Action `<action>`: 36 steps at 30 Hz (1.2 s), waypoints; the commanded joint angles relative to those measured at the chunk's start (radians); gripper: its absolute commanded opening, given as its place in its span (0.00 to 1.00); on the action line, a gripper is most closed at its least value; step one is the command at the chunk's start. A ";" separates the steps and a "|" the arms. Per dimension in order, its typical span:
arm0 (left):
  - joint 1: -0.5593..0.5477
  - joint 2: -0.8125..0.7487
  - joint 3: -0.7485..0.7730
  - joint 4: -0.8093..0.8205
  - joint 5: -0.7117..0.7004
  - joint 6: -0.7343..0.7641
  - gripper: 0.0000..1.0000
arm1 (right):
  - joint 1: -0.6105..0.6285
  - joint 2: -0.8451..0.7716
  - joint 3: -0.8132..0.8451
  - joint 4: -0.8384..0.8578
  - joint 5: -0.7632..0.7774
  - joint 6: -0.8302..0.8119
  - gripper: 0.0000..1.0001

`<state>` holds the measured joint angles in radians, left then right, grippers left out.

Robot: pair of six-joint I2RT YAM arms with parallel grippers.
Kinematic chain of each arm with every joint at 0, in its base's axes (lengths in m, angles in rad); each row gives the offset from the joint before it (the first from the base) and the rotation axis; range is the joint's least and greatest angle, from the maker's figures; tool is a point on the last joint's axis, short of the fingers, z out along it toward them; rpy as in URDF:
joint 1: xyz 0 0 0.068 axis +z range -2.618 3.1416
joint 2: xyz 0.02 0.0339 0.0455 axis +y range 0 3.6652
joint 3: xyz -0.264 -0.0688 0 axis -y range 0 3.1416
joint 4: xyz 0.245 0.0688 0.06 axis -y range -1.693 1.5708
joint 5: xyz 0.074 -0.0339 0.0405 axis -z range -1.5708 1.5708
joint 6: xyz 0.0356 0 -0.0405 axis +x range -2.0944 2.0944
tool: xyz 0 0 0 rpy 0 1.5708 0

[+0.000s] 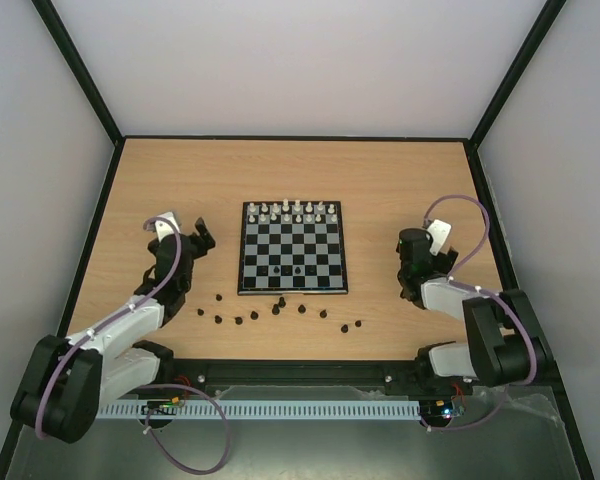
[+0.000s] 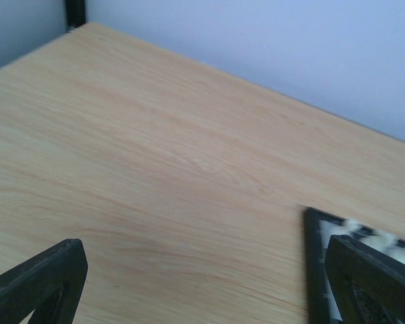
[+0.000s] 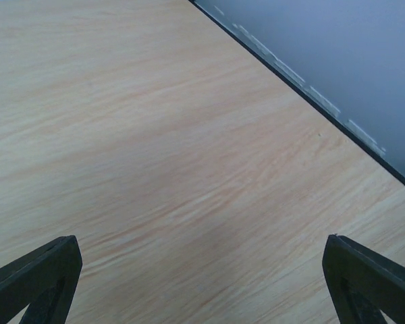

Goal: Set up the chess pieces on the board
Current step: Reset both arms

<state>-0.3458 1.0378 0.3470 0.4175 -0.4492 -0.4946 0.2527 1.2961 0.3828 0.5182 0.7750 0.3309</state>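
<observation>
Chess pieces [image 1: 298,209] in two lots, white ranked at 12 o'clock on the board [image 1: 312,252], black mostly loose on the table [image 1: 390,185] past 6 o'clock, with left pincer [image 2: 204,270] at 9 o'clock and right pincer [image 3: 202,263] at 3 o'clock both spread wide, empty.

matt wood-grain table [image 1: 380,180], glossy board [image 1: 248,288]

A board [image 1: 292,245] checked black and pale grey, dark-bordered; cream pieces [image 1: 292,210]; black pieces [image 1: 277,310]; a light wood-grain table [image 1: 400,180]; pale walls [image 1: 300,60].
</observation>
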 commanded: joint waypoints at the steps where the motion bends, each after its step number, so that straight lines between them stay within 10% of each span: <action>1: 0.084 0.052 -0.050 0.228 0.033 0.088 0.99 | -0.054 0.047 -0.066 0.317 -0.013 0.020 0.98; 11: 0.161 0.161 0.026 0.285 0.109 0.181 0.99 | -0.126 0.106 -0.177 0.642 -0.008 -0.002 0.99; 36: 0.390 0.196 -0.084 0.585 0.313 0.277 1.00 | -0.129 0.104 -0.252 0.805 -0.200 -0.105 0.99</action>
<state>-0.0025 1.2198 0.2638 0.8848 -0.2153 -0.2226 0.1291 1.4250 0.1669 1.2152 0.5602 0.2287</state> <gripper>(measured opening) 0.994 0.986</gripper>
